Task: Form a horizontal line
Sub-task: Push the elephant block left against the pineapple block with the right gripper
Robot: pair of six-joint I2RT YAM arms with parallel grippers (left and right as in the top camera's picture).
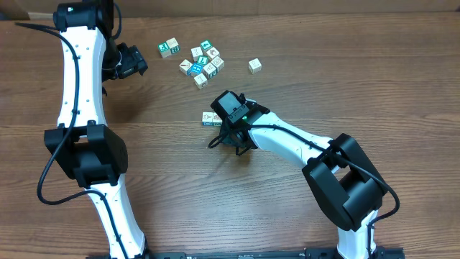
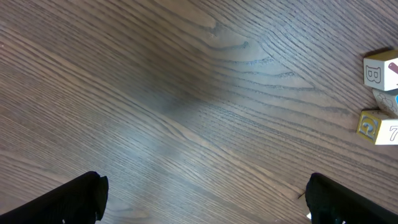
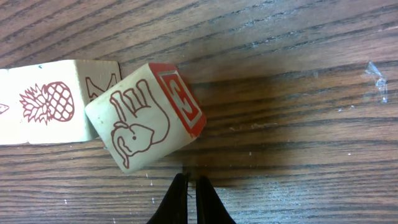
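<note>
The horizontal line is a short row of cream picture cubes at mid-table, its right end hidden under my right gripper. In the right wrist view a pineapple cube lies straight. An elephant cube with a red-edged side touches it and sits turned askew. My right gripper is shut and empty, its tips just below the elephant cube. My left gripper is at the far left. In its wrist view it is open and empty over bare wood.
An irregular bunch of cream-and-teal cubes lies at the back centre. A pair of cubes lies to its left and a single cube to its right. Three cubes show at the right edge of the left wrist view.
</note>
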